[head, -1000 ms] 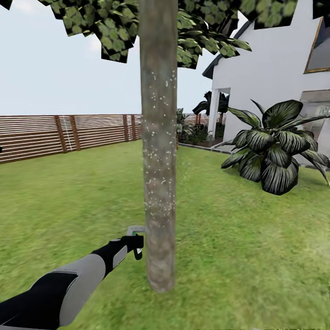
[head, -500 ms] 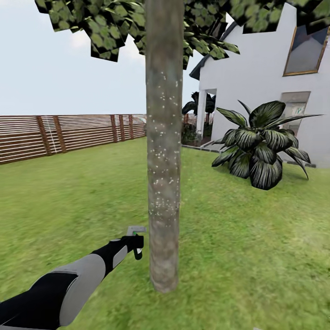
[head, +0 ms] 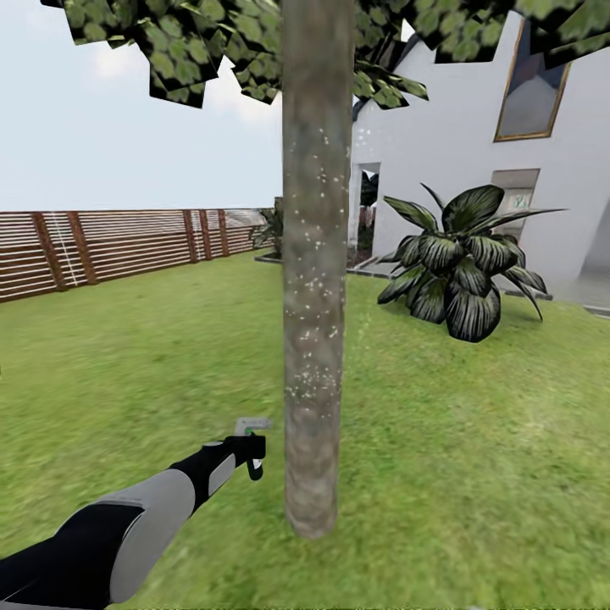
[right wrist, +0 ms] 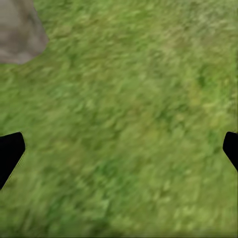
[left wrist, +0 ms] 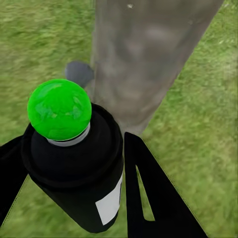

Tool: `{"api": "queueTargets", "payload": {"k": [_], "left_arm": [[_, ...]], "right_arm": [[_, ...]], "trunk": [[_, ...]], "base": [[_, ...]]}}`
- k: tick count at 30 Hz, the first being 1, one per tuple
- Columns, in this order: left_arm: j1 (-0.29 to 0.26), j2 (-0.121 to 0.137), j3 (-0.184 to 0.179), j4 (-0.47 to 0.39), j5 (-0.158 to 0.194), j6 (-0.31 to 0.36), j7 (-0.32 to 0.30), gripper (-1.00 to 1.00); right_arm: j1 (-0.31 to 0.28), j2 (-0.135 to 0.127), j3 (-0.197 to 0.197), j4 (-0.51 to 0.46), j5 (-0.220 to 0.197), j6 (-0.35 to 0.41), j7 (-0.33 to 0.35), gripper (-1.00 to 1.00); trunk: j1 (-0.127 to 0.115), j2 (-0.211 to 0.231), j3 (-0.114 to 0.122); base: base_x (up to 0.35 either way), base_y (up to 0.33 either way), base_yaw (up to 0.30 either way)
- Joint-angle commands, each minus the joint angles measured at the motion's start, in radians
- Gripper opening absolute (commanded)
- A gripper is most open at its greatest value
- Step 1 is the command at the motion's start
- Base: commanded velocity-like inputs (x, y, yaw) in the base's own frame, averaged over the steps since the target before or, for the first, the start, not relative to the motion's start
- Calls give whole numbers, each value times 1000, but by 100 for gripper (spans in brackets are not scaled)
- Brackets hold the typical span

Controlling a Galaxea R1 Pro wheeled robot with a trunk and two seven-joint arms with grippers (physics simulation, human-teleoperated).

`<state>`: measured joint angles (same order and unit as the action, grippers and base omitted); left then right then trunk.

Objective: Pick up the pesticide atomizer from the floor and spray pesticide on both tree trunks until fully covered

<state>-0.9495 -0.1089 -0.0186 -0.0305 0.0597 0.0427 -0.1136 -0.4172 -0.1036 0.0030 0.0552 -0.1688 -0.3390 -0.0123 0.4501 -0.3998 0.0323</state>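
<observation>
A: Grass lawn (head: 474, 474) all round. Left pincer (head: 251, 449) clamped on the pesticide atomizer (left wrist: 74, 153), nozzle just beside the tree trunk (head: 315, 280).

B: Right pincer (right wrist: 119, 153)?

A: Wide, empty, over grass.

B: Step?

A: Spraying, I judge. White pesticide specks (head: 315, 339) dot the mid-trunk; the base looks bare. Next: aim lower. Fence (head: 110, 246) beyond.

A broad-leaved dark plant (head: 462, 258) stands far beyond the gripper, before a white house (head: 449, 144) with a gold-framed window (head: 534, 80), under pale sky (head: 127, 144).
</observation>
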Motion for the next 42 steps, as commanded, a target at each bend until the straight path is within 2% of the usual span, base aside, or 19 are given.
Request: {"api": "queueTargets", "payload": {"k": [1,9,19,25,28,34,42], "left_arm": [[0,0,0,0,0,0,0,-100],[0,0,0,0,0,-1,0,-100],[0,-1,-1,0,0,-2,-1,-100],[0,-1,-1,0,0,-2,-1,-100],[0,-2,-1,0,0,-1,-3,-100],[0,-2,-1,0,-1,0,-62,-100],[0,-2,-3,0,-1,-1,-67,-100]], "right_arm": [[0,0,0,0,0,0,0,100],[0,0,0,0,0,0,0,100],[0,-1,0,0,0,0,0,100],[0,1,0,0,1,0,0,100],[7,12,1,0,3,1,0,100],[13,26,1,0,3,2,1,100],[14,26,0,0,3,1,2,100]], "trunk": [[0,0,-2],[0,0,-8],[0,0,-17],[0,0,-19],[0,0,-19],[0,0,-19],[0,0,-19]], "base": [[0,350,-3],[0,350,-28],[0,350,-242],[0,350,-84],[0,350,-251],[0,350,-294],[19,350,-300]]}}
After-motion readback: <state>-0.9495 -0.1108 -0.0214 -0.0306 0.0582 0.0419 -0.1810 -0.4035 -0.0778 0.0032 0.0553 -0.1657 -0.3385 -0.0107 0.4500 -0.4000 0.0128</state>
